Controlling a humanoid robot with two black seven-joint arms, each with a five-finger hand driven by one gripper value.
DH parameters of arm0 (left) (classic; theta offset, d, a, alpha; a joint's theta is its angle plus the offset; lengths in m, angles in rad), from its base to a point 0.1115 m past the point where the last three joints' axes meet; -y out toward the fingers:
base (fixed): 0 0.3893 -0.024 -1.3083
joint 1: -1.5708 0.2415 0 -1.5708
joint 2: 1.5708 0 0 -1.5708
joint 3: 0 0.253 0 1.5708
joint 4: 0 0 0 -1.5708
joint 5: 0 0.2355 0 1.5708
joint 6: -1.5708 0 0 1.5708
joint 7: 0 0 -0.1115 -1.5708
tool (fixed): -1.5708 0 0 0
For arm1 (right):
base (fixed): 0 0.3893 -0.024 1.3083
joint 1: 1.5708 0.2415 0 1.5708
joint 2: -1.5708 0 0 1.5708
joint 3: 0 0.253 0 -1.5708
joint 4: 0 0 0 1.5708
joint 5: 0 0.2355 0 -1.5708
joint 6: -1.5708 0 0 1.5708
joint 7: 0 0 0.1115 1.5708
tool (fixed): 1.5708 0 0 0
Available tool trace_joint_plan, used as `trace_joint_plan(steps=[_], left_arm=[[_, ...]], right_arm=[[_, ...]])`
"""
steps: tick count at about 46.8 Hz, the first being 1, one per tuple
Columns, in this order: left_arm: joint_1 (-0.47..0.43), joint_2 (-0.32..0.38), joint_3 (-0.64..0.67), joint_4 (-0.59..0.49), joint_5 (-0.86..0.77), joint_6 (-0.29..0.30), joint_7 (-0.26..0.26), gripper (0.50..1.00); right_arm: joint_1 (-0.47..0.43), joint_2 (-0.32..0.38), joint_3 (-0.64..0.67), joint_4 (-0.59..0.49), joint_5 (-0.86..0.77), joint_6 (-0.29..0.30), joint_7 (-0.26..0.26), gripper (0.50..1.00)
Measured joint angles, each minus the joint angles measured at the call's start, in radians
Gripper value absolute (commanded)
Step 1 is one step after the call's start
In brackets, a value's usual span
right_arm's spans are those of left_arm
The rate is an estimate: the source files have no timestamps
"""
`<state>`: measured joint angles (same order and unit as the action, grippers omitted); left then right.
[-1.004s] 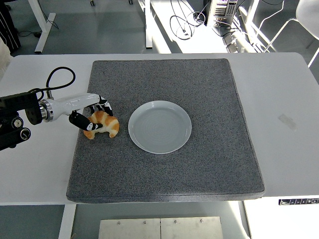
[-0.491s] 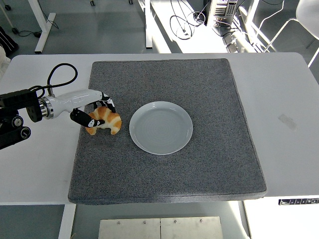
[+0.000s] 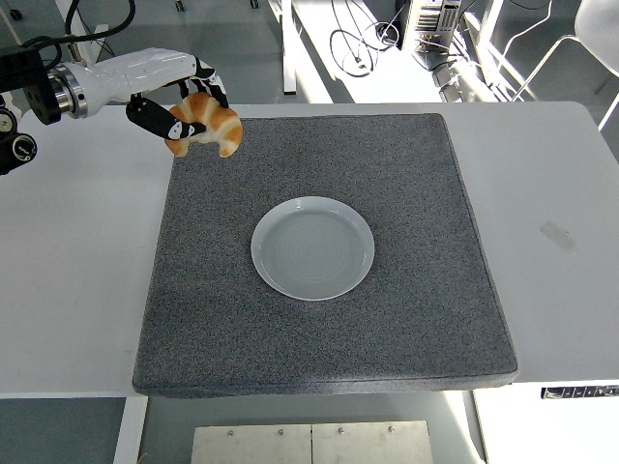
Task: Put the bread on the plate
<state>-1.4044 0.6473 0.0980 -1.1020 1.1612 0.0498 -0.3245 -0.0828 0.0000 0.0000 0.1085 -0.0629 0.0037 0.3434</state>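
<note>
A golden croissant-shaped bread [image 3: 207,124] hangs in the air over the far left corner of the grey mat [image 3: 387,329], held by my left hand [image 3: 179,108], whose black fingers are shut around it. The white arm comes in from the upper left edge. An empty white plate [image 3: 312,247] lies at the middle of the mat, to the right of and nearer than the lifted bread. The right arm does not show in the head view.
The grey mat covers the middle part of the white table [image 3: 551,193]. A black cable [image 3: 97,19] loops behind my left arm. Beyond the table's far edge are desk legs and cables on the floor.
My left hand has lifted the bread off the mat and carried it up and toward the far left corner; before, it held the bread low beside the plate.
</note>
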Motion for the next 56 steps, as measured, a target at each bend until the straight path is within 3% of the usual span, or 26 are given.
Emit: trace_joint_plan(steps=[6, 16, 39, 47, 56], left_arm=[[0.003, -0.017, 0.003, -0.001, 0.000, 0.001, 0.000, 0.500], [-0.006, -0.111, 0.004, 0.001, -0.001, 0.000, -0.001, 0.500], [0.010, -0.416, 0.050, 0.102, 0.014, 0.001, 0.000, 0.500], [0.049, -0.470, 0.101, 0.119, 0.015, 0.008, 0.003, 0.500], [0.066, -0.473, 0.147, 0.139, 0.015, 0.008, 0.004, 0.500]], right_arm=[[0.000, 0.000, 0.000, 0.000, 0.000, 0.000, 0.000, 1.000], [0.000, 0.000, 0.000, 0.000, 0.000, 0.000, 0.000, 1.000], [0.000, 0.000, 0.000, -0.001, 0.000, 0.000, 0.000, 1.000], [0.000, 0.000, 0.000, -0.001, 0.000, 0.000, 0.000, 1.000], [0.000, 0.000, 0.000, 0.000, 0.000, 0.001, 0.000, 1.000]])
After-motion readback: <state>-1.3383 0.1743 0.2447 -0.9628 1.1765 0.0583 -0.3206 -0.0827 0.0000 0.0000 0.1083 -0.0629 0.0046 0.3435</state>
